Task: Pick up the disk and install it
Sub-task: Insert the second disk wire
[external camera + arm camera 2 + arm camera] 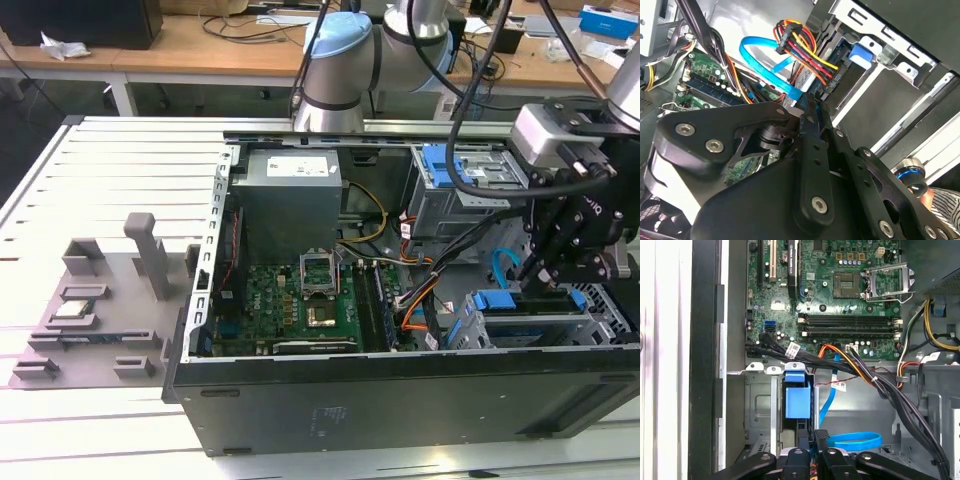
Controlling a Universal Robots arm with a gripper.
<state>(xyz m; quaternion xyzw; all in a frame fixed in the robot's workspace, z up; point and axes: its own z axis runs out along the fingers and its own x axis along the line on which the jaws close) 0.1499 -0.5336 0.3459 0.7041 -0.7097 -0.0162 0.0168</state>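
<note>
- disk (530, 312): sits edge-up in the grey drive cage (600, 320) at the exterior view's right end of the open computer case (400, 395), directly under the end effector (545, 283); blue rail tab shows at its end
- in the first wrist view the blue tab of the disk (795, 400) lies just ahead of the end effector (812, 442), inside the cage slot
- end effector: fingers narrow, tips down at the disk's top edge; cannot tell if they actually clamp it
- blue cable (503, 262) loops just beside the end effector; same cable (855, 441) curls next to the fingertips in the first wrist view
- red-yellow wire bundle (805, 47) just beyond the fingers in the second wrist view
- motherboard (300, 300) well apart from the end effector, mid-case
- grey parts tray (100, 310) on the tabletop (100, 170), far from the end effector, outside the case
</note>
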